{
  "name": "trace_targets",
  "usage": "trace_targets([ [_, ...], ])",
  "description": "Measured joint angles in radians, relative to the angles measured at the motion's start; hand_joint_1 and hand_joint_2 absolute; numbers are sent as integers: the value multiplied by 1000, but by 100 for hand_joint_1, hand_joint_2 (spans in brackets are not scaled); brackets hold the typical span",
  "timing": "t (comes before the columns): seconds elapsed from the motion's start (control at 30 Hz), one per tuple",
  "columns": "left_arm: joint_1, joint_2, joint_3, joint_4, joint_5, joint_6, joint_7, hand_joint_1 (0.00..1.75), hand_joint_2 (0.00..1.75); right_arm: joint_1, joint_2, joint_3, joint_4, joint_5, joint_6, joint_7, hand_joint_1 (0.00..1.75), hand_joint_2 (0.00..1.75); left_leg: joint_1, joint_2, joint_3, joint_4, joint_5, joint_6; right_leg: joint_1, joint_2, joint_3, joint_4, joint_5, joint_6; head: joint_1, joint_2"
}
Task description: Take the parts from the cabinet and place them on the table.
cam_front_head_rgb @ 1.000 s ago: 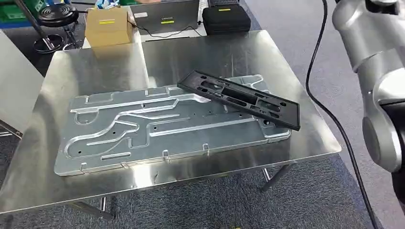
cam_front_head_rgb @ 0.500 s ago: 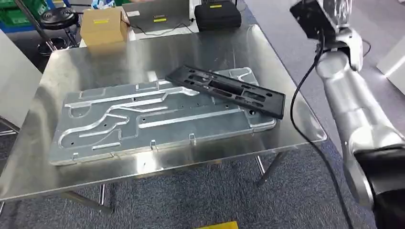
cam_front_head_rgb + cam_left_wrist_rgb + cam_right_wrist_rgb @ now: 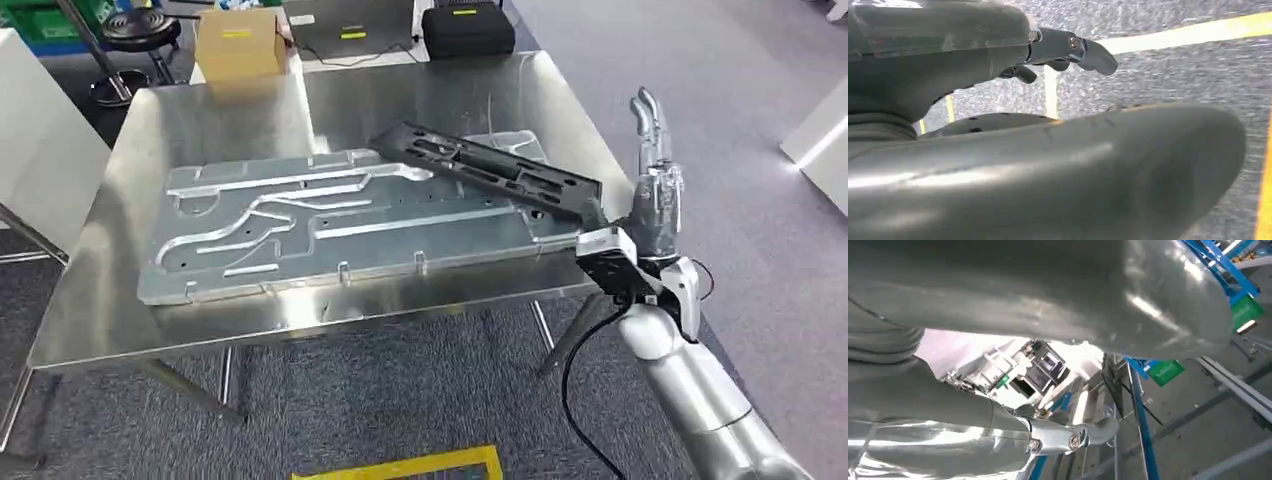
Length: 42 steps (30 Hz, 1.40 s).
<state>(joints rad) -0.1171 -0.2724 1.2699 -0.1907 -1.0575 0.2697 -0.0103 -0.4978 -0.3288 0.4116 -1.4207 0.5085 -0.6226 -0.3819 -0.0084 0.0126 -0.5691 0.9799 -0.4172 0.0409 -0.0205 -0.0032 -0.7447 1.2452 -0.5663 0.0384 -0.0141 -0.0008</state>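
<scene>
Right hand (image 3: 655,195) has dropped beside table (image 3: 480,290) edge, fingers spread.

A large silver plate (image 3: 350,230) lies flat on my counter (image 3: 300,100), long side across it, its face cut with raised ribs, curved channels and small holes. A black bar (image 3: 490,172), long and slotted, rests slantwise over the plate's right end, its far end on the plate and its near end, as far as I can tell, just past the plate's corner.
</scene>
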Motion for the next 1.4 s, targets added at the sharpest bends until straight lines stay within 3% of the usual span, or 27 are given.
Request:
trace_targets([
  [0.03,0,0,0,0,0,0,0,0,0,11,-2,0,-9,0,0,0,0,0,0,1,-18,1,12,-1,-4,0,-1,53,-5,6,1,0],
  [0.07,0,0,0,0,0,0,0,0,0,18,-3,-2,-16,0,0,0,0,0,0,3,-36,3,24,-4,-8,0,11,71,21,10,0,0],
  [0.13,0,0,0,0,0,0,0,0,0,24,-4,-5,-29,0,0,0,0,0,3,4,-75,11,47,-13,-21,-1,86,11,89,20,0,0],
  [0.17,-1,0,0,0,0,0,0,0,0,24,-4,-6,-35,0,0,0,0,0,4,4,-92,19,57,-19,-26,-2,150,-63,95,24,0,0],
  [0.2,-1,1,0,0,0,0,0,0,0,24,-4,-7,-41,0,0,0,0,0,3,3,-103,29,64,-26,-32,-1,220,-147,55,27,0,0],
  [0.23,-2,0,0,0,0,2,0,0,0,25,-4,-8,-50,2,2,-2,0,0,2,3,-115,39,69,-32,-19,3,268,-231,18,20,-1,0],
  [0.37,4,0,1,0,-3,11,-3,0,0,132,27,-23,-105,44,-12,-34,0,0,22,0,-125,32,100,-63,-3,-6,239,-231,50,-28,-5,0],
  [0.43,7,1,1,0,-10,11,-11,0,0,208,65,-21,-136,63,-34,-43,0,0,25,-2,-154,109,-23,-65,3,-5,212,-229,74,-49,-8,0],
  [0.5,4,3,1,0,-18,11,-17,0,0,277,108,-19,-158,67,-51,-47,0,0,23,-3,-177,260,-143,-65,8,3,182,-229,99,-54,-9,0],
  [0.53,3,5,1,0,-24,11,-19,0,0,311,129,-18,-164,68,-53,-52,0,0,21,-4,-178,320,-162,-63,12,7,165,-228,110,-54,-9,0],
  [0.57,3,5,0,0,-27,11,-19,0,0,341,145,-19,-168,67,-53,-55,0,0,20,-5,-166,345,-148,-58,15,10,149,-226,121,-55,-9,0],
  [0.63,3,11,-1,0,-37,10,-19,0,0,391,178,-25,-177,50,-41,-59,0,0,13,-8,-92,292,-77,-47,17,22,114,-220,143,-53,-8,0],
  [0.67,3,13,-2,0,-51,11,-13,0,0,409,193,-32,-182,39,-27,-58,0,0,8,-21,-24,214,-57,-39,17,31,97,-218,155,-51,-9,0],
  [0.73,0,24,-13,-1,-81,17,8,0,0,440,224,-54,-196,24,0,-59,0,0,0,-74,111,27,-116,-20,18,45,84,-216,174,-42,-8,0],
  [0.77,1,27,-21,-1,-92,19,17,0,0,454,240,-66,-199,18,13,-61,0,0,0,-70,119,11,-122,-29,14,50,84,-220,185,-37,-7,0],
  [0.87,2,35,-38,-1,-117,27,32,0,0,499,275,-101,-201,-4,53,-61,0,0,-3,-49,102,-12,-87,-15,12,74,82,-240,222,-15,-13,0],
  [0.9,2,36,-44,-1,-123,27,37,0,0,513,279,-115,-200,-10,62,-61,0,0,2,-33,103,-23,-68,-12,12,51,71,-226,193,-15,-13,0],
  [1.0,5,39,-63,-1,-141,27,38,0,0,523,303,-150,-194,-36,90,-64,0,0,-1,-11,62,-26,-38,-3,10,19,25,-54,12,-7,-7,0],
  [1.03,7,40,-69,-1,-153,30,38,0,0,529,308,-162,-189,-50,101,-71,0,0,-1,-4,47,-24,-28,-5,7,16,15,12,-6,-4,-8,0],
  [1.07,7,43,-79,-1,-165,32,38,0,0,535,316,-173,-183,-60,110,-78,0,0,-1,5,30,-20,-19,-7,4,13,13,55,16,0,-7,0],
  [1.1,7,45,-89,-1,-173,32,37,0,0,538,322,-187,-174,-71,118,-80,0,0,0,13,13,-15,-11,-10,-2,10,27,62,63,4,-7,0],
  [1.17,7,47,-102,-1,-180,32,34,0,0,541,331,-207,-161,-84,124,-90,0,0,1,28,-17,-1,0,-16,-10,-3,104,-25,128,9,-7,0],
  [1.2,8,48,-108,-1,-183,32,30,0,0,541,335,-215,-157,-91,126,-96,0,0,1,32,-28,10,3,-21,-12,-26,171,-112,118,10,-8,0],
  [1.23,9,50,-113,-1,-188,33,27,0,0,540,344,-224,-152,-104,129,-104,0,0,-4,36,-38,21,3,-28,-1,-55,232,-205,66,12,-6,0],
  [1.27,10,52,-119,-1,-191,34,26,0,0,541,350,-234,-148,-112,134,-112,0,0,-3,44,-42,30,5,-34,6,-50,243,-241,43,-9,-10,0],
  [1.37,11,54,-130,-1,-198,38,26,0,0,550,365,-260,-127,-126,144,-113,0,0,4,68,-42,31,17,-52,11,-31,230,-242,57,-32,-10,0],
  [1.4,10,56,-134,-1,-198,39,28,0,0,550,371,-269,-119,-132,151,-112,0,0,10,48,-51,44,2,-62,7,-28,229,-244,64,-43,-9,0],
])
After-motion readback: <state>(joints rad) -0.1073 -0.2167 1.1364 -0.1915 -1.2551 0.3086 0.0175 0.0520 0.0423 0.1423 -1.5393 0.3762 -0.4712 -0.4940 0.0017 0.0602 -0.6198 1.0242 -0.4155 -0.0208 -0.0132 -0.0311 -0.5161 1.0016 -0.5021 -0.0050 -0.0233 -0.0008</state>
